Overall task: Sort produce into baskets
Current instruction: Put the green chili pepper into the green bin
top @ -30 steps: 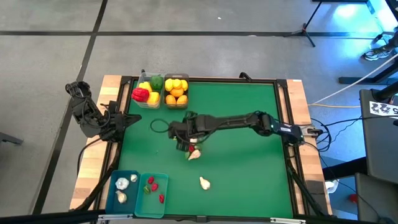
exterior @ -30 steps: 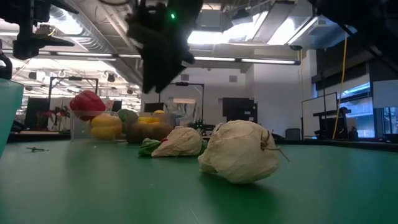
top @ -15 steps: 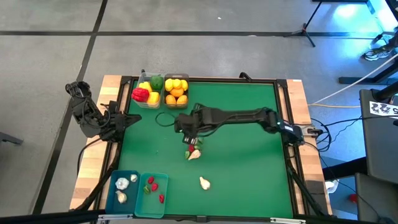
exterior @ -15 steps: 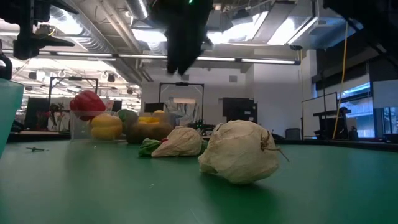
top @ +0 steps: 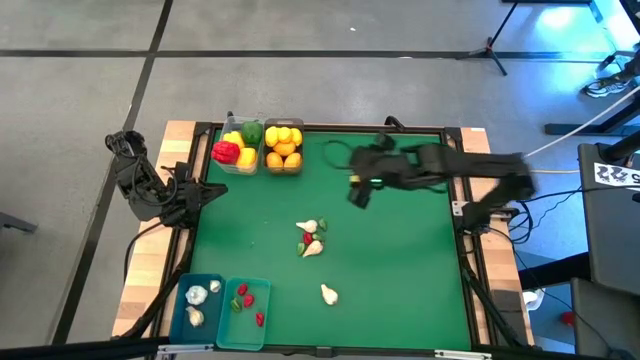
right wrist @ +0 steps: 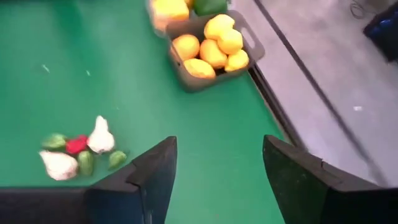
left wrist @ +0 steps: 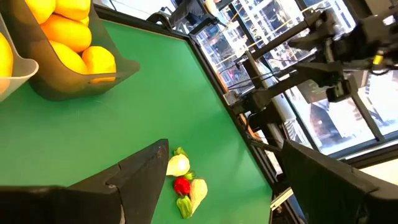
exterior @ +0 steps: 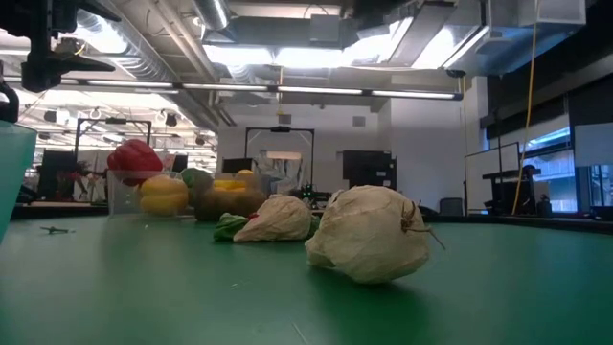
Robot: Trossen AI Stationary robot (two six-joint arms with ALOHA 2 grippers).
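Note:
A small heap of produce [top: 312, 240] lies in the middle of the green table: two white garlic bulbs, a red chili and green chilies [right wrist: 81, 152]. One more garlic bulb [top: 328, 293] lies nearer the front [exterior: 369, 233]. My right gripper [top: 358, 190] hangs open and empty high above the mat, right of and beyond the heap [right wrist: 217, 180]. My left gripper [top: 212, 190] waits open at the table's left edge [left wrist: 224, 186]. Two clear baskets stand at the far edge, one with peppers [top: 238, 150], one with lemons and oranges [top: 283, 147].
Two teal baskets stand at the near left corner, one holding garlic [top: 197, 303], the other chilies [top: 246, 302]. A raised black frame [top: 462, 220] runs around the mat. Bare green mat [top: 400, 270] lies on the right half of the table.
My right gripper has risen from just above the heap in the middle and swung back toward the table's far right, tipping less steeply down. It carries nothing. The heap and the single garlic bulb lie where they were.

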